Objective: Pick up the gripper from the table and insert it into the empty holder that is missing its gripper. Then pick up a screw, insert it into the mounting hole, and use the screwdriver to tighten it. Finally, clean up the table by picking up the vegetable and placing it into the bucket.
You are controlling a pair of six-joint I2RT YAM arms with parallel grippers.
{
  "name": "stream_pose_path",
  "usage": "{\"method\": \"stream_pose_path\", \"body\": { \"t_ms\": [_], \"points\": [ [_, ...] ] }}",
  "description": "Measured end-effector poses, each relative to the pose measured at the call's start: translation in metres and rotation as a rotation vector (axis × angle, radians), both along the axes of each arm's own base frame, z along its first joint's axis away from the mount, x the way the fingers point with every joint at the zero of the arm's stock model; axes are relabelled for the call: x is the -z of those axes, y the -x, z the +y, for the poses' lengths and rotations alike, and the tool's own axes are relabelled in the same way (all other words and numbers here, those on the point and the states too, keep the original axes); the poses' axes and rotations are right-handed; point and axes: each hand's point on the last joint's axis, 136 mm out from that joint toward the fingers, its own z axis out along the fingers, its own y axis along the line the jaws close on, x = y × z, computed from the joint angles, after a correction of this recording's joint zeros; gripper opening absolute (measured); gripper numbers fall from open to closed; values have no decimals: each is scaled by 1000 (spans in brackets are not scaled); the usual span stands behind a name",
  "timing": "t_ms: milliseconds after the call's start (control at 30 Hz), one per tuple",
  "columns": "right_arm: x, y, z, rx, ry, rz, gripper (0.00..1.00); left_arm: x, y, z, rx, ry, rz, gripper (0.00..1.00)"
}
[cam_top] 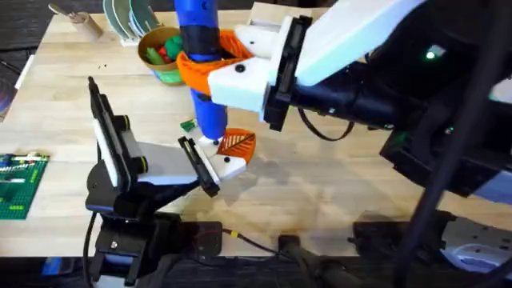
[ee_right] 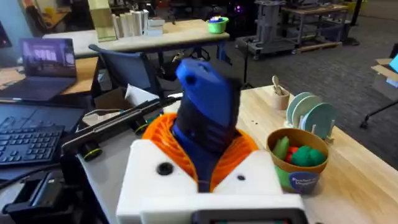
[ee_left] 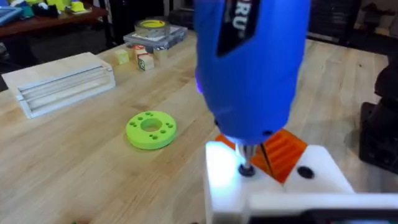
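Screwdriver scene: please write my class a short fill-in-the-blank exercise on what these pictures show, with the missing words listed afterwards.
1. The right arm's fingers are closed around the ______ screwdriver.
2. The screwdriver's metal bit points down at a white holder that carries an ______ ribbed tip.
3. The bucket with the yellow rim holds green and ______ toys.
4. In the left wrist view, a bright green ______ lies flat on the wooden table.

Missing words: blue; orange; red; ring
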Motion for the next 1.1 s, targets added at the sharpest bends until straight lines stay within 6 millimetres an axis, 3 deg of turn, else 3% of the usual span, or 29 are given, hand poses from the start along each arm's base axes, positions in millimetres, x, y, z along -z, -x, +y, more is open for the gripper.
{"method": "stream_pose_path", "body": {
  "t_ms": [167,267,433,533,667,800,933,1100],
  "points": [
    [-8,0,-1,1,-27,-24,73,0,0,0,0,0,-1,10],
    [-32,-1,-10,16,-100,-90,72,0,0,0,0,0,-1,10],
    [-89,-3,-55,102,-235,-236,69,0,0,0,0,0,-1,10],
    [-94,-14,-75,175,-216,-283,67,0,0,0,0,0,-1,10],
    [-62,-51,-85,276,-68,-290,65,0,0,0,0,0,-1,10],
    [-5,-100,-97,392,167,-296,63,0,0,0,-1,0,-1,10],
    [59,-151,-128,535,447,-309,61,0,0,0,-1,0,-1,10],
    [131,-193,-171,635,819,-353,60,0,0,0,-1,0,-1,10]
  ]
}}
